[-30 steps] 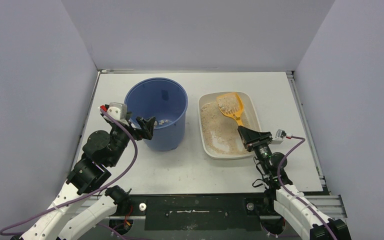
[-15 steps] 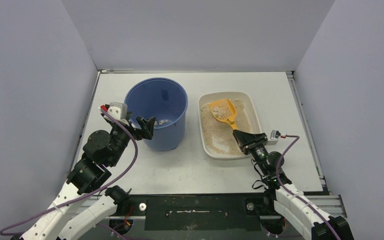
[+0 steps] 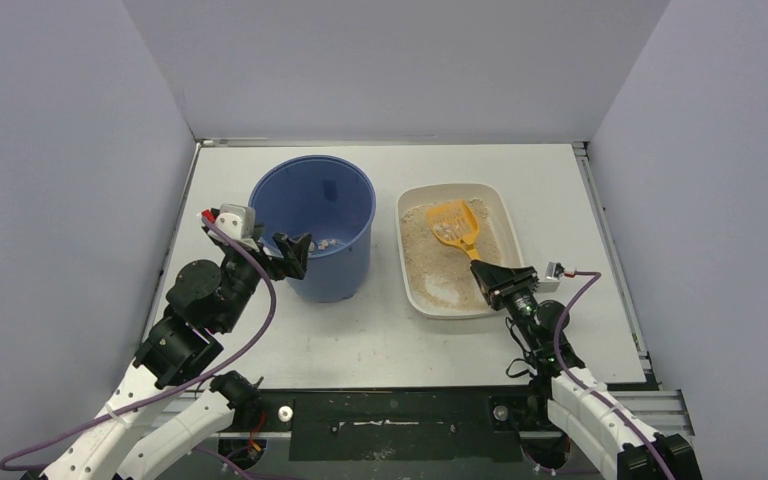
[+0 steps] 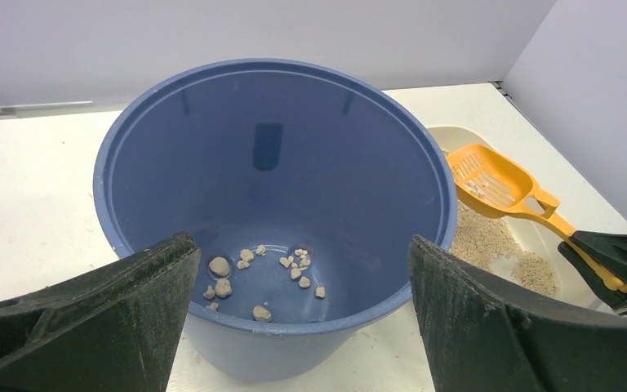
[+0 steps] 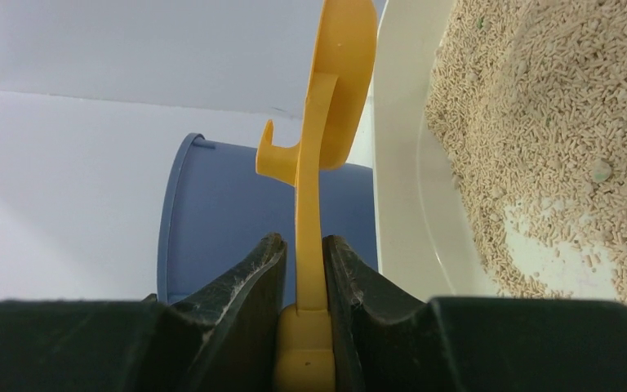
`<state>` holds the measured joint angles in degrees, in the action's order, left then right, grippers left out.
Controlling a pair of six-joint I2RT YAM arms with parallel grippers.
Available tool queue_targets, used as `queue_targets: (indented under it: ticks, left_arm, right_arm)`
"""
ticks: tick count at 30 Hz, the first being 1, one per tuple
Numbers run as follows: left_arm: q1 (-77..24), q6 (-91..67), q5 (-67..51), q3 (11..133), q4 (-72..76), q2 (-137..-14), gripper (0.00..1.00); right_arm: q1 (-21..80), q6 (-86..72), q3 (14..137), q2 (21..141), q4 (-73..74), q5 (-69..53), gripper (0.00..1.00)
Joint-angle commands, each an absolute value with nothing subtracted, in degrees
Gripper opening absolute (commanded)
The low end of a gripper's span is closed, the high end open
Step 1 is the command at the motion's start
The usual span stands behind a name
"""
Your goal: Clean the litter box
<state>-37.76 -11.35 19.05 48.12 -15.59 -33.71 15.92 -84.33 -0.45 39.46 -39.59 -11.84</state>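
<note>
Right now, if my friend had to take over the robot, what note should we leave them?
Left gripper: open, fingers spread at the blue bucket's near side, holding nothing.
Right gripper: shut on the orange scoop's handle; scoop head over the litter box, a few pale bits in it.
Bucket stands left of the litter box on the table.
Done: some clumps lie in the bucket.
Left: tip this scoopful into the bucket, then probably sift for more.
</note>
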Motion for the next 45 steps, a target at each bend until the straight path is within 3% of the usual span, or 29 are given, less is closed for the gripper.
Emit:
queue_targets:
  ticks: [1, 14, 17, 20, 31, 45]
  left_arm:
    - [-37.35, -11.10, 18.63, 48.52, -12.77, -33.58, 0.97]
    - [-37.27, -11.07, 18.47, 48.54, -12.83, -33.57, 0.97]
    - [-37.20, -11.10, 18.48, 48.69, -12.93, -33.57, 0.97]
    - [-37.23, -11.14, 18.39, 48.61, -12.90, -33.32, 0.97]
    - [-37.22, -11.16, 18.35, 48.66, -12.88, -32.87, 0.97]
    - [-37.27, -11.23, 18.62, 48.70, -12.84, -31.74, 0.97]
  right_arm:
    - [16.08, -82.57, 1.43, 40.32, -44.25, -13.61, 0.00]
    - [14.00, -81.85, 0.59, 37.77, -42.87, -14.75, 0.00]
    - [11.54, -79.60, 2.88, 36.70, -35.37, -14.60, 0.00]
    - [12.21, -80.57, 1.75, 38.26, -43.45, -16.49, 0.00]
    - [11.20, -80.84, 3.92, 40.86, -46.62, -19.11, 0.00]
    - [12.01, -76.29, 17.20, 45.59, -44.28, -23.77, 0.00]
